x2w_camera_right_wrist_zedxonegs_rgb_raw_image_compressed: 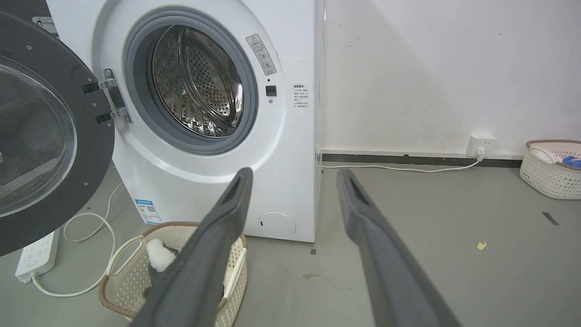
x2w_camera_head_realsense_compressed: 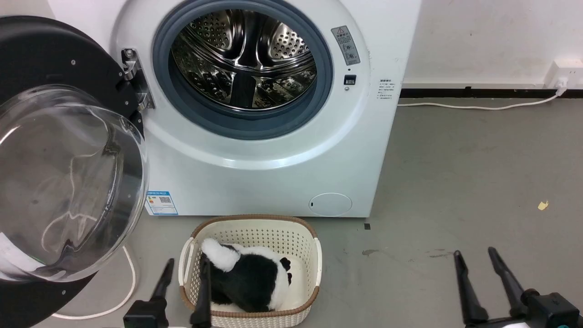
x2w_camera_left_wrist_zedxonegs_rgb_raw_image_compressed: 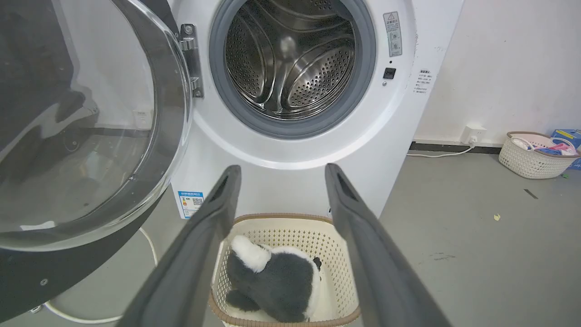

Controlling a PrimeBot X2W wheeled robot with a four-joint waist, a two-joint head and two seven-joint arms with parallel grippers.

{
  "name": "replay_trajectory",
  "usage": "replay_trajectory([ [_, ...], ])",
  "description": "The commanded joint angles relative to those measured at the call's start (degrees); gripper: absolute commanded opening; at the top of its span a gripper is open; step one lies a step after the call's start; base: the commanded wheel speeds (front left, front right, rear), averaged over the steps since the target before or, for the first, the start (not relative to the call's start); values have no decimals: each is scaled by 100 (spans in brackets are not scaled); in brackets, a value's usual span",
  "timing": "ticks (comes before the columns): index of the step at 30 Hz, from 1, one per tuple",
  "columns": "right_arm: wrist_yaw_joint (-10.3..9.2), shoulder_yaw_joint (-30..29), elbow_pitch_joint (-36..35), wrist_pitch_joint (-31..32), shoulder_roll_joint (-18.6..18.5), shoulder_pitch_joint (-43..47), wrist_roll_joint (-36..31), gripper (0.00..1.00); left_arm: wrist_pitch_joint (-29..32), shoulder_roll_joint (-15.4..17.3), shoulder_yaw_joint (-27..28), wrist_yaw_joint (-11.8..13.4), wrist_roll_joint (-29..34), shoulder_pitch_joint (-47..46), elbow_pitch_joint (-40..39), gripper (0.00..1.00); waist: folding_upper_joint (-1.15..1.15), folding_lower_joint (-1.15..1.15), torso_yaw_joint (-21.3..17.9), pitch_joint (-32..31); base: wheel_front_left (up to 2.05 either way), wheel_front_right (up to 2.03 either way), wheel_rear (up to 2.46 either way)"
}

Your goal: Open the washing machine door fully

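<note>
Your left gripper hangs low with its two dark fingers spread wide and nothing between them, just above the near edge of the laundry basket. Your right gripper is also wide and empty, over bare floor, well apart from the machine. Neither one touches the door.

The washing machine door is to your left. It is swung out from the washing machine and hangs on the metal hinge beside the grey-rimmed drum. The drum mouth is completely uncovered. I judge the door to be open very far, but I cannot tell if it has reached its stop.

I expect the door to be stiff and rather heavy, and to move only on its arc around the hinge, so guide it along that arc and do not pull it straight. The black rim looks glossy and probably slippery. The glass bowl is smooth and rounded, so it gives nothing to pinch and may be fragile. If more opening is needed, it is better to press a finger flat on the black rim, far from the hinge. That outer edge is cut off in the head view.

The door's inner side faces you: a wide black ring with small screws, and in the centre a clear bulging bowl which shows pale reflections.
</note>
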Motion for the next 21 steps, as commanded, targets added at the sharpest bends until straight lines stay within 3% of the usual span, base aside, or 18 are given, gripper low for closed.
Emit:
replay_trajectory([
  [1,-1,-1,-1,2,0,1,-1,0,6,4,-2,1,0,1,-5,0,0,0,0,1,0,0,0],
  [21,0,29,-22,183,1,-92,-83,0,210,-78,145,-113,196,-56,-76,0,0,0,12,32,0,0,0],
])
